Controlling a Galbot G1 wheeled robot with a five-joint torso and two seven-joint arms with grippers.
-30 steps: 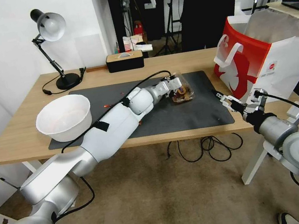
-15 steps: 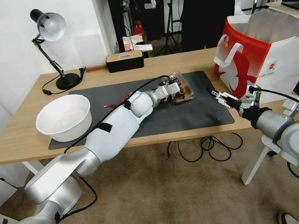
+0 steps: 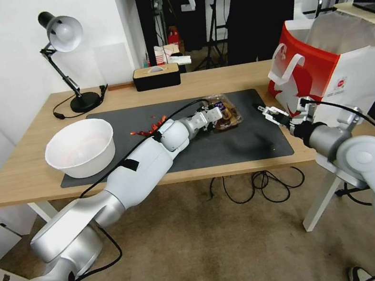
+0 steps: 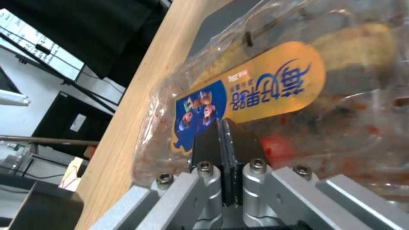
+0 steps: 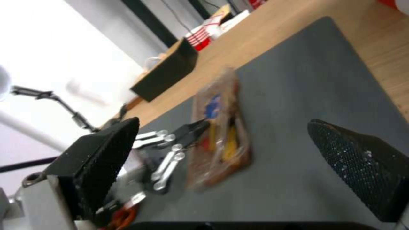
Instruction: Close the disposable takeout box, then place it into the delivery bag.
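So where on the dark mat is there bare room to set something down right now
The mat is bare along its near edge, between the left arm and the right pincer, which is open. Another bare strip lies to the right of the takeout box, toward the delivery bag. It is crowded around the white bowl, the red scraps and the left pincer, shut at the takeout box.

On the bench (image 3: 25,179), a mat (image 3: 241,143) lies at centre with the disposable takeout box (image 3: 225,115) on its far half. My left gripper (image 3: 213,115) touches the box's left side; my right gripper (image 3: 267,112) hovers to its right. The delivery bag (image 3: 330,71) stands at the right end, a bowl (image 3: 80,147) sits left, and a lamp (image 3: 63,36) behind it.
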